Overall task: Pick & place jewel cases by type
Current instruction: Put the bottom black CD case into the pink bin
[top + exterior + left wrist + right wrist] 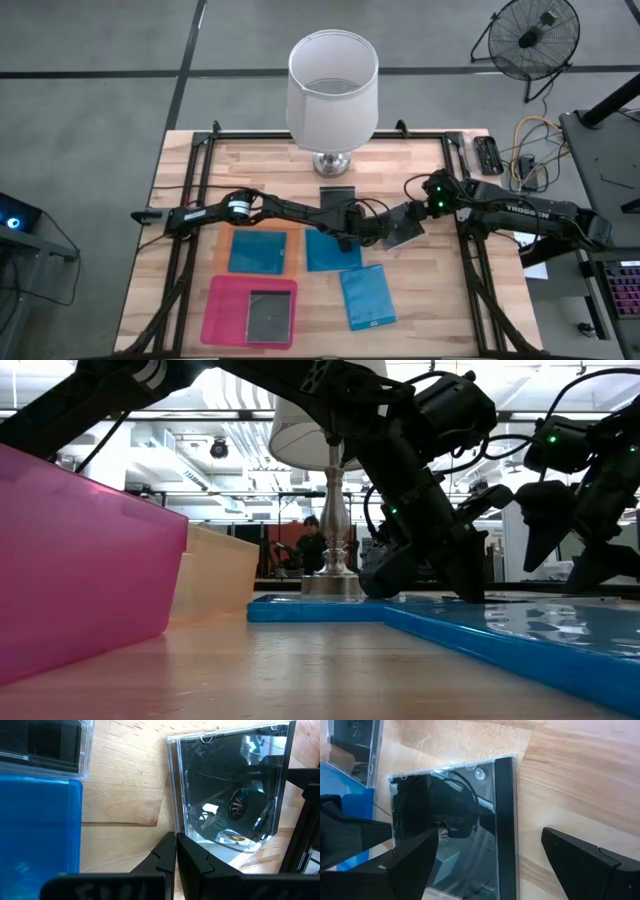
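Observation:
A clear jewel case [408, 234] with a dark spine [505, 820] lies on the table at mid right, between my two grippers. My left gripper [175, 845] is shut, with its tips at the case's left edge. My right gripper [490, 832] is open, with one finger [415, 855] over the case's face and the other [585, 855] beyond the spine. Two blue cases [331, 250] [367, 297] lie flat on the table. A third blue case [258, 250] lies in the orange tray. One dark case [337, 197] lies by the lamp base and another [270, 316] in the pink tray. My left gripper sets its shut fingertips [179, 839] against the clear case's edge near a corner [186, 834]. It comes low from the table's left, and the case lies on the table. My right gripper stands astride the case's spine; I cannot tell whether either finger touches it.
A white-shaded lamp [333, 85] stands at the far middle, just behind the grippers. The orange tray [222, 262] and the pink tray [215, 310] sit at the near left. Black frame rails [470, 270] run along both table sides.

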Robot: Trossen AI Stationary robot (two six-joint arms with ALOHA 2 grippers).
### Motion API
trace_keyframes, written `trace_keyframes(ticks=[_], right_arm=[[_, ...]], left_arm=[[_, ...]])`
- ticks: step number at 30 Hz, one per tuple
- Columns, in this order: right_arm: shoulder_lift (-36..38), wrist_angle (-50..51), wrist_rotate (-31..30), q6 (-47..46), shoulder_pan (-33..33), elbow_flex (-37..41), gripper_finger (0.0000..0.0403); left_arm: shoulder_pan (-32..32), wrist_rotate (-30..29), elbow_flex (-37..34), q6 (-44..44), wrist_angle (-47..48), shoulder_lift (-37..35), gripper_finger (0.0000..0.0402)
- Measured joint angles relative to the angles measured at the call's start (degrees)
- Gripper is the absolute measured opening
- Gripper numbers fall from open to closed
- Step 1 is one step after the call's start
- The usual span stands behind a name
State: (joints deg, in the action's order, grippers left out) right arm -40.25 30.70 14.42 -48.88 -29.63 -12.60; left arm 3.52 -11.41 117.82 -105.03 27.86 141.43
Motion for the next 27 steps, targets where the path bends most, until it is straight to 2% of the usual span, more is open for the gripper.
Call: trace_keyframes(ticks=[16,27], right_arm=[[-0.09,-3.53,3.69,0.18,0.37,0.24,0.0352],[-1.44,-4.74,3.20,0.83,0.37,1.29,0.0352]], left_arm=[[-0.03,-0.01,0.00,0.07,0.01,0.00,0.0000],[-0.03,-0.04,0.00,0.28,0.00,0.00,0.0000]])
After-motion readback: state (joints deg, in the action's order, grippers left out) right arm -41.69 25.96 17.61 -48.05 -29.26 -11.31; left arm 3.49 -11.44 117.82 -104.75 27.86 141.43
